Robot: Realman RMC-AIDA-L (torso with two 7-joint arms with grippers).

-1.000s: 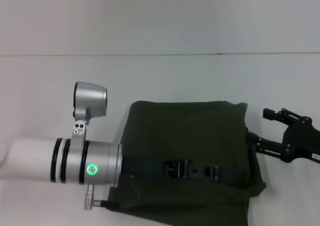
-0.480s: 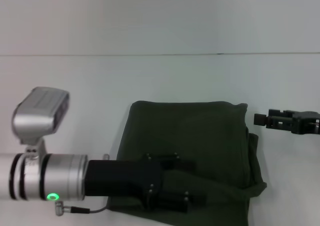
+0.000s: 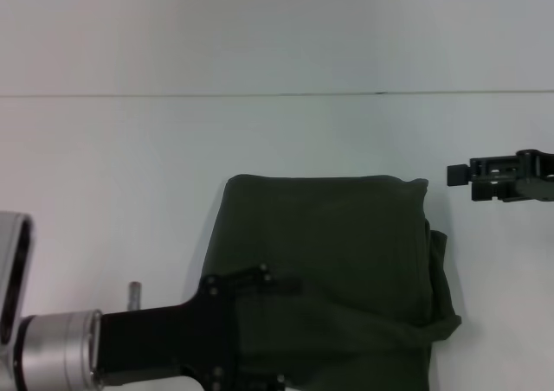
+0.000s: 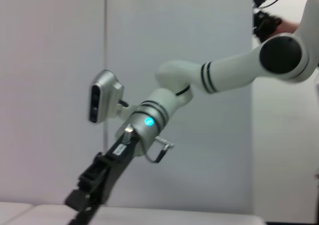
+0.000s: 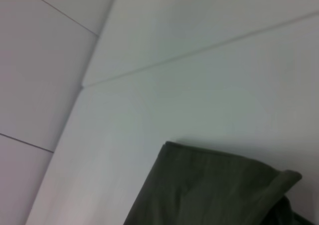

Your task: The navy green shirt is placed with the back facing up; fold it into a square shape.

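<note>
1. Navy green shirt (image 3: 333, 261) lies folded into a roughly square block on the white worktop (image 3: 130, 166), near the middle of the head view and reaching to the near edge of the picture.
2. Its far edge is straight, with neat far-left and far-right corners; along the right side a looser layer of cloth bulges out past the main block and ends in a small flap at the near right.
3. No lettering shows on the upper face of the shirt; it is plain dark olive.
4. Left claw (image 3: 247, 280) sits at the near left, its black body lying over the near-left part of the shirt, with the silver wrist trailing off to the left; I cannot tell how far its fingers are parted or whether any cloth is between them.
5. Right claw (image 3: 459, 175) is at the right edge of the head view, just beyond the shirt's far-right corner and apart from the cloth; it has hold of nothing, but the gap between its fingers cannot be made out.
6. In the right wrist view, a folded corner of the shirt (image 5: 214, 190) rests on the bare worktop (image 5: 149, 110).
</note>
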